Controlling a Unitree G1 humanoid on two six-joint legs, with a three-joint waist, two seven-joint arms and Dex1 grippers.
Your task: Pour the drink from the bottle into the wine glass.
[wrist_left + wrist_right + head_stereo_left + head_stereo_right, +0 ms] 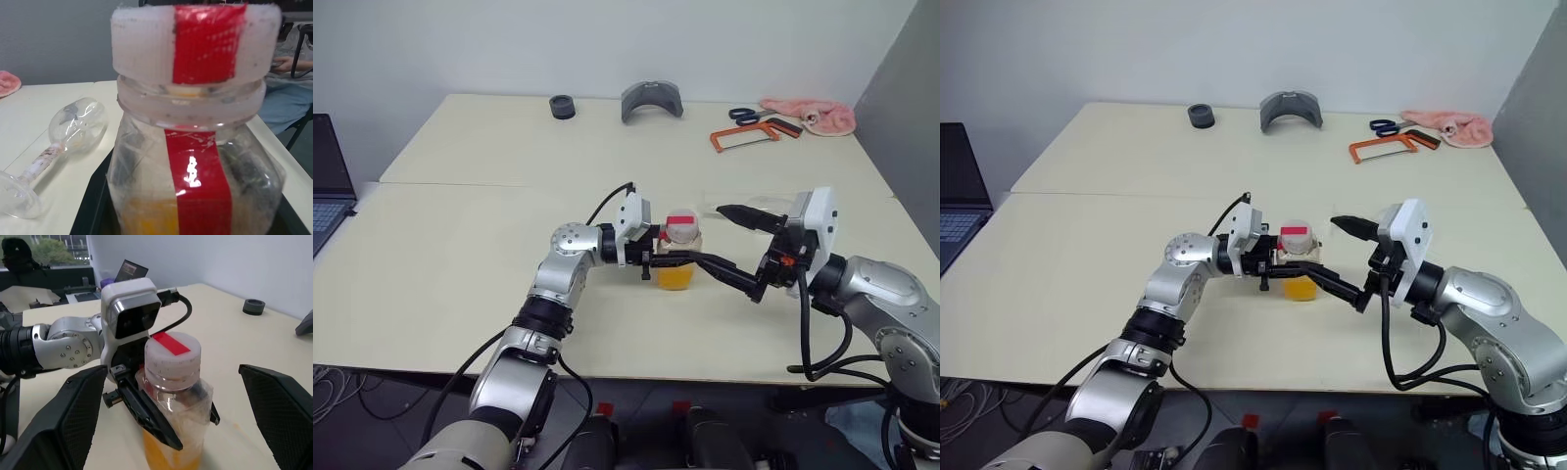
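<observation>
On the cream tabletop [460, 245], the squarish clear bottle [176, 396] stands upright, red stripe down its side, red-and-white cap on. Orange-yellow drink [168, 455] fills only its bottom. The left gripper [658, 258] has its jaws clamped on its body. At the bottle's three o'clock, the right gripper [739, 250] gapes wide, gripping nothing. The wine glass [54, 152] lies tipped over, empty.

Cream table [460, 255]; far edge: black roll [563, 107], grey curved piece [652, 101], scissors [751, 115], orange hacksaw [744, 137], pink cloth [815, 116]; laptop [328, 181] at left
</observation>
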